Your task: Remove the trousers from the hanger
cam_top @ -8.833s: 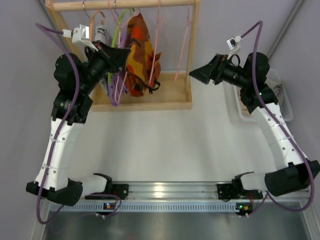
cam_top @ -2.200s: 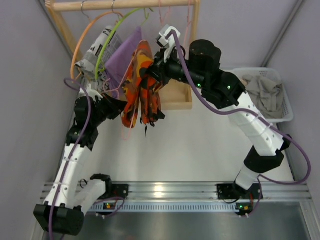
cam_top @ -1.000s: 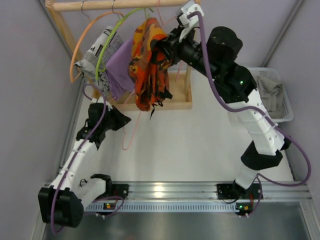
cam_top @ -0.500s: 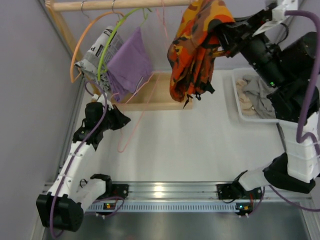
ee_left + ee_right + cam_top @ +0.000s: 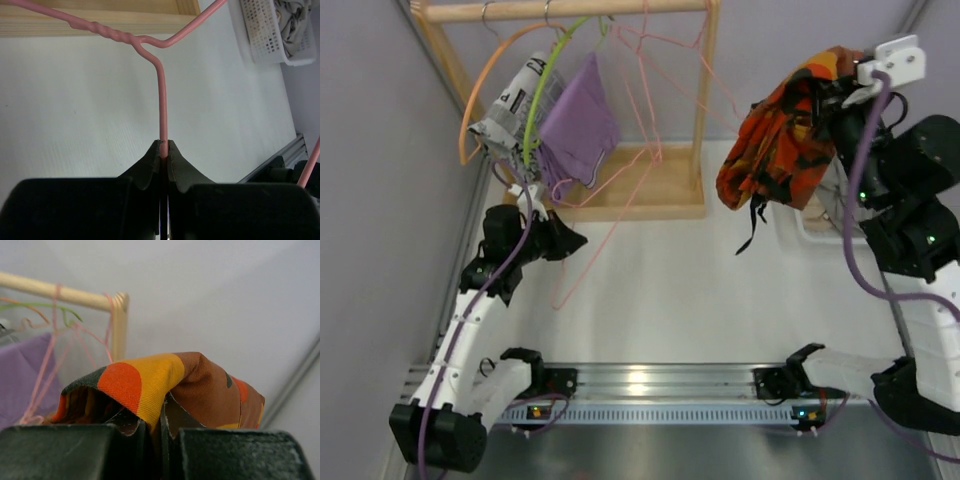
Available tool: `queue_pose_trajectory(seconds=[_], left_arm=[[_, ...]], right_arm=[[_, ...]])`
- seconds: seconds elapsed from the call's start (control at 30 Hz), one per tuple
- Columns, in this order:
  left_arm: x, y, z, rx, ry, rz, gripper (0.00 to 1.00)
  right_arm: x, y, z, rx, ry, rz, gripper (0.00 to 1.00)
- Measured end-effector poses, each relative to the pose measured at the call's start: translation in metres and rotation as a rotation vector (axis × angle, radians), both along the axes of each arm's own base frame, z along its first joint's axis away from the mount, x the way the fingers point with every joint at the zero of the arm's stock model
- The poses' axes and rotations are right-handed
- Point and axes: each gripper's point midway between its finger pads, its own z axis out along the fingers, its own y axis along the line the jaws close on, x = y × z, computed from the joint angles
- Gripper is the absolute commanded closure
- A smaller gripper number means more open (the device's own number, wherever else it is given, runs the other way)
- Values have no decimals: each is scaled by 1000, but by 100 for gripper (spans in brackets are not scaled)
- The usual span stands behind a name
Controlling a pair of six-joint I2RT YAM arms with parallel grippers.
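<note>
The left hand (image 5: 163, 144) is pinched shut on the bare wire of the pink hanger (image 5: 161, 100), low over the bench (image 5: 660, 290) in front of the wooden rack (image 5: 699, 110). The right hand (image 5: 161, 422) is clamped on the orange patterned trousers (image 5: 775, 150) (bunched, ends dangling). It holds them high at the right, well apart from the hanger and near the white basket (image 5: 265, 35).
</note>
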Motion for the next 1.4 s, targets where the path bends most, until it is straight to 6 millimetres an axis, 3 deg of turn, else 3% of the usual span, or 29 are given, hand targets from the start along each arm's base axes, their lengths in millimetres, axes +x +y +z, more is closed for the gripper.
queue_pose_trajectory(seconds=[0.13, 0.27, 0.4, 0.7, 0.9, 1.17, 1.4], left_arm=[[-11, -6, 12, -13, -47, -60, 100], [-26, -8, 28, -12, -133, -101, 100], [-37, -9, 40, -7, -203, -127, 100], [-49, -8, 55, 24, -304, -167, 100], [-62, -7, 70, 47, -402, -186, 100], [-70, -6, 86, 62, -476, -200, 100], [-72, -6, 98, 62, -509, -202, 100]], right_arm=[[43, -22, -58, -61, 134, -149, 100], [81, -78, -110, -42, 286, -300, 100], [89, -145, -131, 33, 349, -434, 100], [94, -219, -160, 88, 402, -535, 100], [123, -248, -206, 109, 501, -535, 100], [173, -268, -317, 157, 674, -534, 100], [232, -297, -371, 180, 735, -567, 100]])
